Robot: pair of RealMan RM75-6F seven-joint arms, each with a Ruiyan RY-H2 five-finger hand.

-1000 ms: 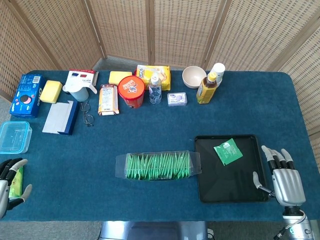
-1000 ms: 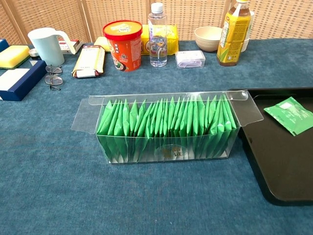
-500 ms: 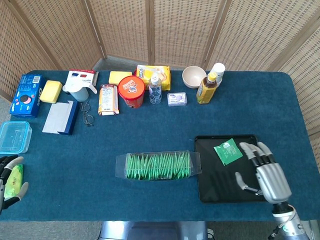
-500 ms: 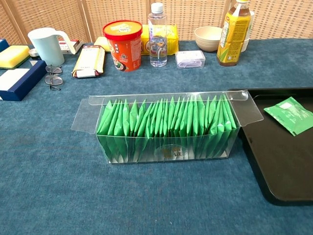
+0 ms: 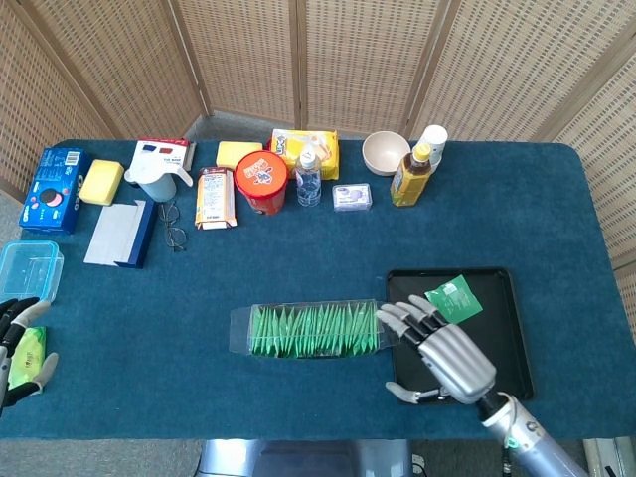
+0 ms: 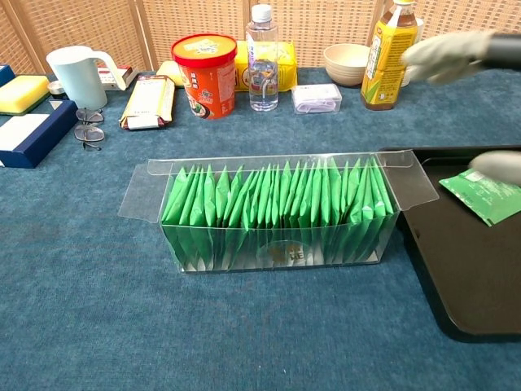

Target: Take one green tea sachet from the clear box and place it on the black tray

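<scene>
The clear box (image 5: 313, 330) (image 6: 277, 216) lies at the table's centre, packed with upright green tea sachets. Right of it is the black tray (image 5: 502, 343) (image 6: 468, 277). One green sachet (image 5: 454, 299) (image 6: 487, 194) lies flat on the tray's far part. My right hand (image 5: 442, 350) hovers open over the tray's left half, fingers spread and pointing at the box's right end; in the chest view it is a blur (image 6: 452, 55) at upper right. My left hand (image 5: 20, 346) hovers at the table's front left corner, fingers apart, a lime-green patch at its palm.
Along the back stand a bowl (image 5: 386, 152), a yellow tea bottle (image 5: 412, 174), a water bottle (image 5: 308, 177), a red cup (image 5: 261, 182), snack packs and a mug (image 5: 154, 179). At the left edge are a blue box (image 5: 55, 189) and a clear lidded container (image 5: 25, 271).
My right hand has moved left from the table's right front edge, across the tray toward the box, and now shows in the chest view. The left hand shifted slightly.
</scene>
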